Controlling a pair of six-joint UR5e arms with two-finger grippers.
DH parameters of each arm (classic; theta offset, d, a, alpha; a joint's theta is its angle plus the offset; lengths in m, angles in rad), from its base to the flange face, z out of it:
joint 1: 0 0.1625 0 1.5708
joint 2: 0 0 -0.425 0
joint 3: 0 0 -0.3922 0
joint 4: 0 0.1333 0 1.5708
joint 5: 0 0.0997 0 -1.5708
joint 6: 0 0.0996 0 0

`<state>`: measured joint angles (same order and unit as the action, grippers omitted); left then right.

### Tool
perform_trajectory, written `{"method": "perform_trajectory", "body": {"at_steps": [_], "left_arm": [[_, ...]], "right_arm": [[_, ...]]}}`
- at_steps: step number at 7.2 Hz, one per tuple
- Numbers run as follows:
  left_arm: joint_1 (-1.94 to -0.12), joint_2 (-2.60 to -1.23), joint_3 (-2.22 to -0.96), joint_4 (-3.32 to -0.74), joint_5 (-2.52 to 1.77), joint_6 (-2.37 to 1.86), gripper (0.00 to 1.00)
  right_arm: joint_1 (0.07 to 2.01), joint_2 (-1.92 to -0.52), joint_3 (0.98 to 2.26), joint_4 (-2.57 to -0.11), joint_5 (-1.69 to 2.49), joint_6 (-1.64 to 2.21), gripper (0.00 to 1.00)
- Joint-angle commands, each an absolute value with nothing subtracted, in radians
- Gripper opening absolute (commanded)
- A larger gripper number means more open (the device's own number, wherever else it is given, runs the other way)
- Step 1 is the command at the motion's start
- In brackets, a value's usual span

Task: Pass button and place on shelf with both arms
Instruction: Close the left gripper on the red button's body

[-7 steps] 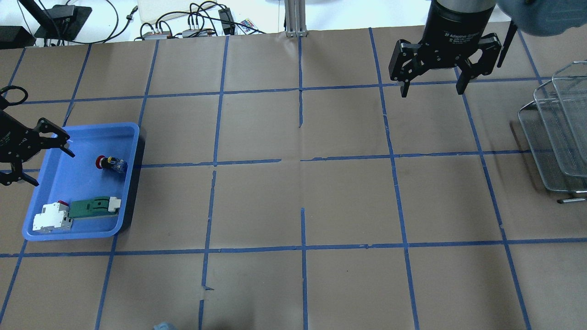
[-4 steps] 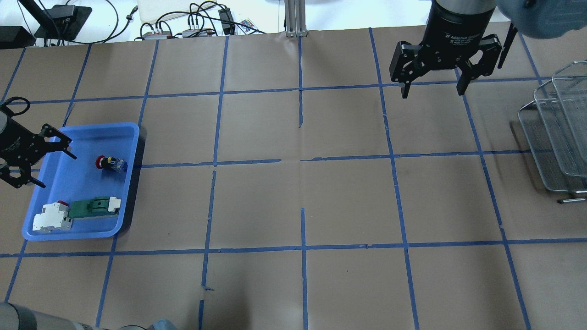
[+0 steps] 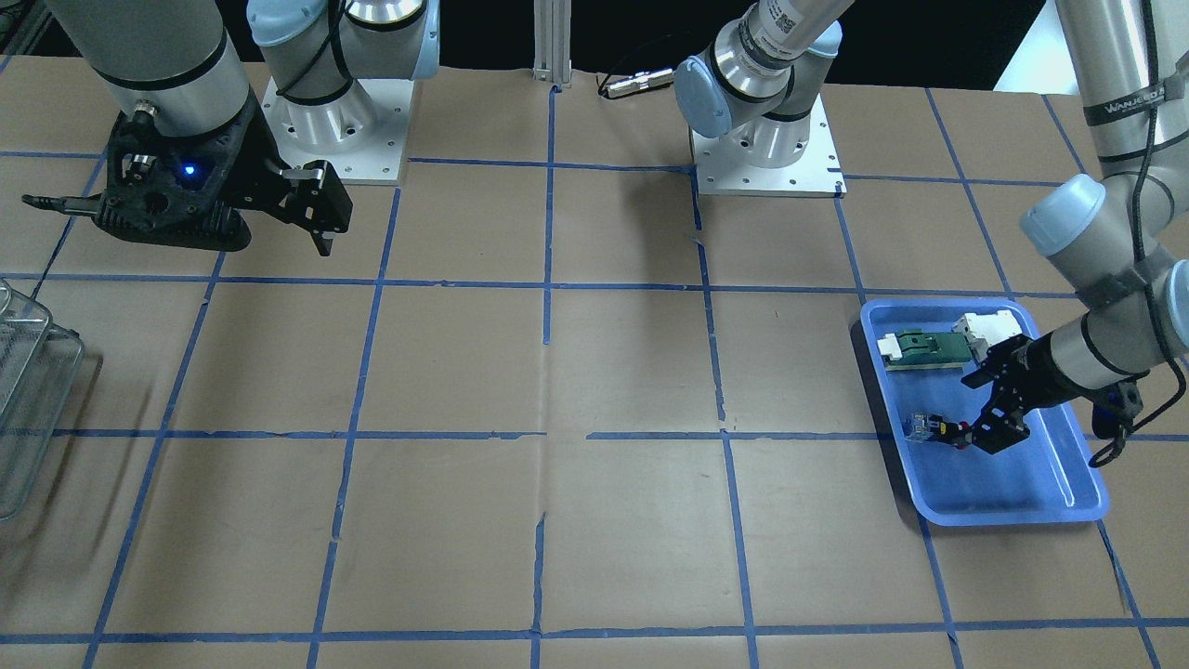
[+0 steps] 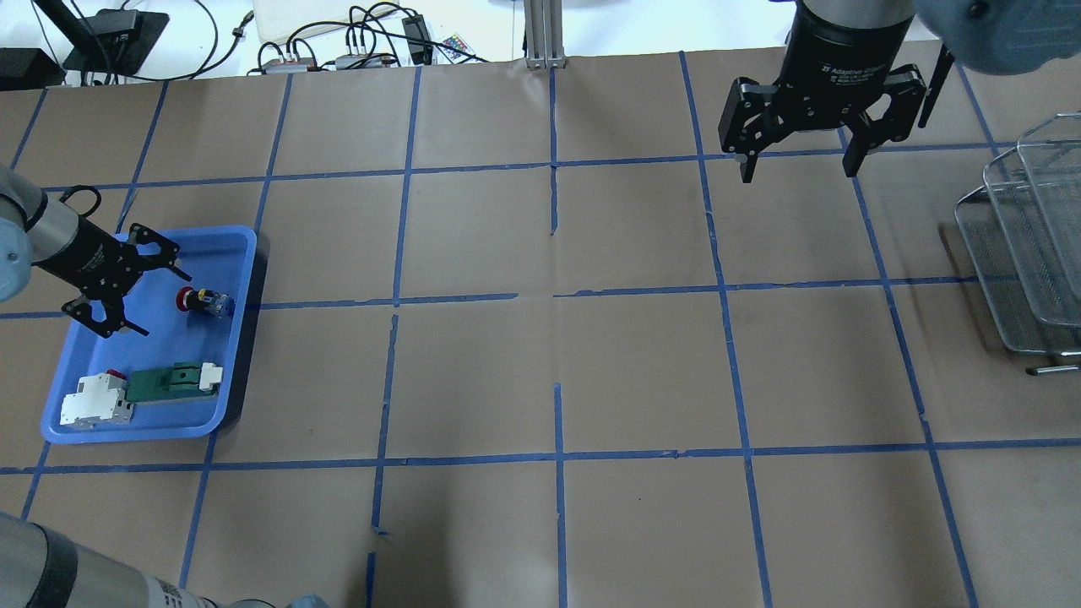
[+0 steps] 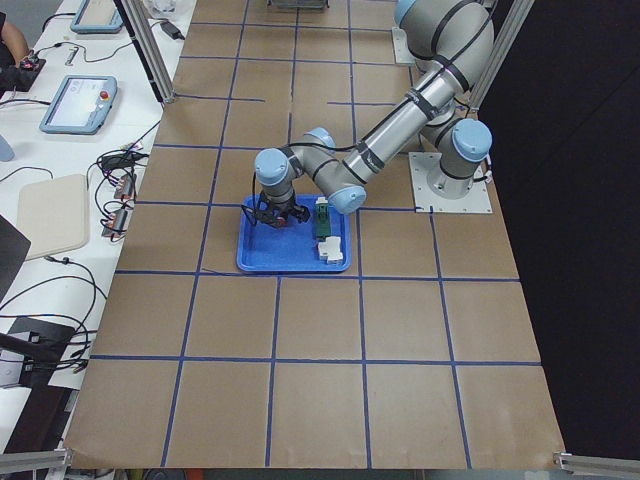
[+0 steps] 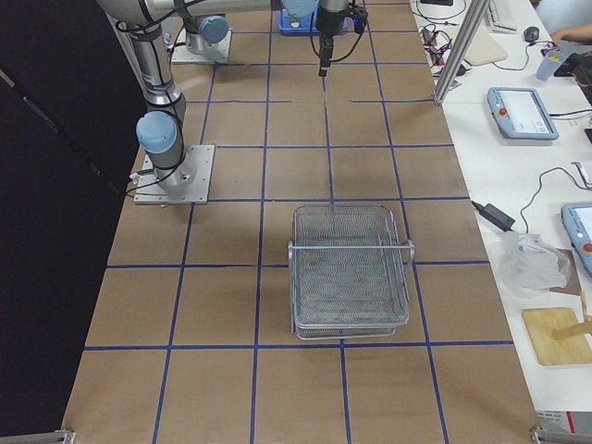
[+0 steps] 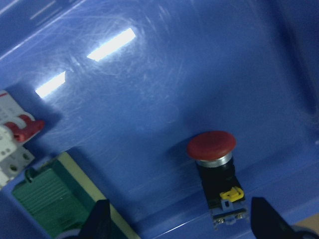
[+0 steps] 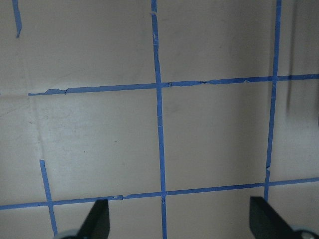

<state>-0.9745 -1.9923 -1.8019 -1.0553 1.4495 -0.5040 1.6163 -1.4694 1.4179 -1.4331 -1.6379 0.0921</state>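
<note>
The button (image 4: 203, 301) lies on its side in the blue tray (image 4: 152, 435), red cap pointing left. It also shows in the front view (image 3: 929, 429) and in the left wrist view (image 7: 215, 164). My left gripper (image 4: 165, 305) is open and low over the tray, just left of the red cap, not touching it; it also shows in the front view (image 3: 973, 415) and the left wrist view (image 7: 182, 224). My right gripper (image 4: 796, 173) is open and empty, high over the far right of the table. The wire-mesh shelf (image 4: 1026, 253) stands at the right edge, also in the right side view (image 6: 350, 268).
A green-and-white flat part (image 4: 173, 380) and a white-and-red block (image 4: 93, 399) lie at the near end of the tray. Brown paper with a blue tape grid (image 8: 159, 129) covers the table. Cables and boxes (image 4: 355, 46) lie beyond the far edge.
My left gripper has moved right, into the tray, up to the button's red cap, still open. The right gripper has hardly moved.
</note>
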Motion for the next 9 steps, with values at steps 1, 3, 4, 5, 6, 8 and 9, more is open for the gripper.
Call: {"method": "perform_trajectory", "body": {"at_steps": [1,3,4,5,6,8,9], "left_arm": [[-0.982,-2.043,-1.804,-0.962,1.41,-0.546,0.99],[-0.982,-2.068,-1.801,-0.959,1.411,-0.532,0.68],[-0.982,-2.066,-1.799,-0.959,1.411,-0.534,0.49],[-0.98,-2.065,-1.798,-0.95,1.411,-0.529,0.32],[-0.982,-2.063,-1.799,-0.948,1.408,-0.528,0.2],[-0.985,-2.024,-1.792,-0.963,1.387,-0.528,0.2],[-0.995,-2.004,-1.783,-1.009,1.368,-0.543,0.2]], "right_arm": [[1.615,-1.47,1.416,-1.434,-1.638,0.092,1.0],[1.615,-1.468,1.419,-1.434,-1.637,0.092,1.0],[1.615,-1.47,1.419,-1.433,-1.638,0.092,1.0],[1.615,-1.47,1.419,-1.433,-1.638,0.092,1.0],[1.617,-1.47,1.419,-1.433,-1.634,0.092,1.0],[1.609,-1.473,1.414,-1.427,-1.64,0.092,1.0],[1.609,-1.489,1.417,-1.422,-1.632,0.077,1.0]]}}
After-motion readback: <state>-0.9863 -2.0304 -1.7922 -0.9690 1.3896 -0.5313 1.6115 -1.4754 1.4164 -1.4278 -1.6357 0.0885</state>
